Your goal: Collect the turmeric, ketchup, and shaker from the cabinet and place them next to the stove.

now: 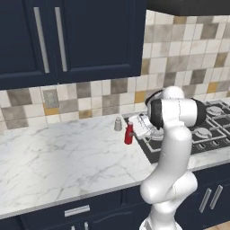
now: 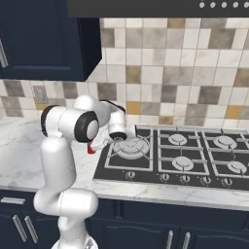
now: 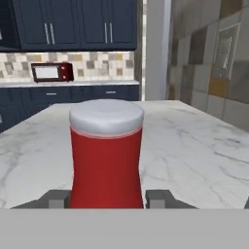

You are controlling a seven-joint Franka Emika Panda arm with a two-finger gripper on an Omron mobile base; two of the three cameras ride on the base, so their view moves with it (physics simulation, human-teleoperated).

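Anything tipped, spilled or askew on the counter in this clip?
Nothing stands out. The ketchup stands upright between the jaws beside the stove, the shaker upright just behind it, and no spill marks the counter.

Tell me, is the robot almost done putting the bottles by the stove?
Partly. The shaker already stands on the counter near the stove. The gripper is shut on the ketchup, right at the stove's left edge, not yet let go. The turmeric isn't out here, so it probably comes next. The cabinet doors are closed.
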